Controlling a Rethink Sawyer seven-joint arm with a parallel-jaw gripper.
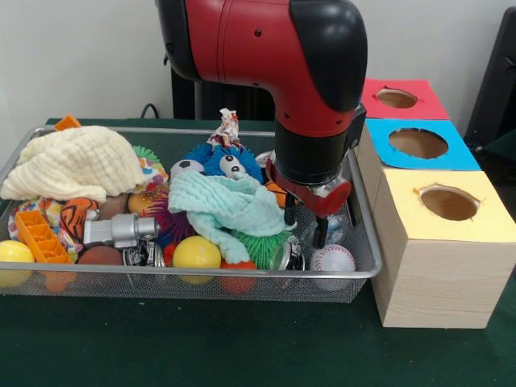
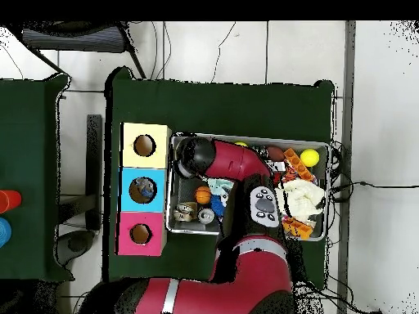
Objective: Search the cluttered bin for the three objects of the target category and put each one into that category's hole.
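Wire-mesh metal bin (image 1: 367, 270), bright finish. Pale matt wooden boxes (image 1: 435, 282) topped with coloured paper. Soft crinkled cream cloth (image 1: 72, 161); mint cloth (image 1: 230, 205), same weave. Glossy red plastic arm shell (image 1: 242, 40). Smooth yellow ball (image 1: 196, 252). Matt green felt-like bench (image 1: 242, 347).

The red and black jointed robot arm (image 1: 266, 48) is bent at its elbow and is pointed straight down. At its end, the red-bodied claw (image 1: 305, 227) with two black fingers (image 1: 289, 211) is held low. The fingers are seen set apart, one beside the other, with a clear gap between them and nothing gripped.
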